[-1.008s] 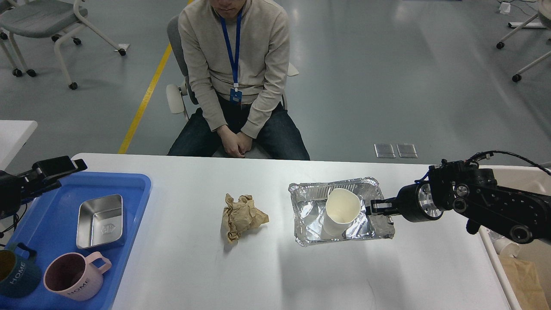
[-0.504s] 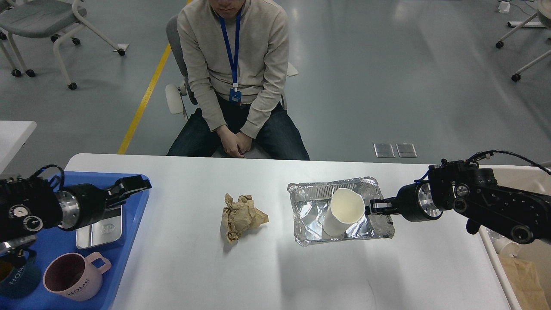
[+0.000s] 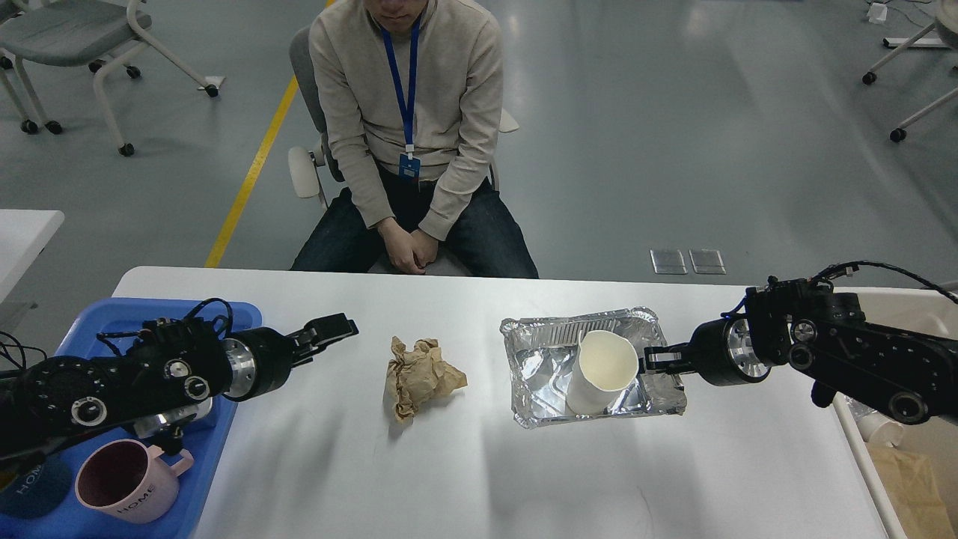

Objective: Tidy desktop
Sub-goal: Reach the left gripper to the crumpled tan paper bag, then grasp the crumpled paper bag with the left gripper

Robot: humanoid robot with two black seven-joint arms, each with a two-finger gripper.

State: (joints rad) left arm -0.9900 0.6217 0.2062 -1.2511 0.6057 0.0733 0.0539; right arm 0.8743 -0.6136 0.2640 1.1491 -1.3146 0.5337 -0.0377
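Crumpled brown paper (image 3: 419, 376) lies mid-desktop (image 3: 479, 464) as my left gripper (image 3: 333, 329), which a second ago hung over the blue tray (image 3: 224, 314) at the left edge, swings out toward it, stopping short with a gap between; I cannot tell how its jaws stand. Near the right edge my right gripper (image 3: 650, 359) stays still at the paper cup (image 3: 599, 370) inside the foil tray (image 3: 539, 352); its fingers seem closed on the tray's right edge. Judging by this, the paper goes next.
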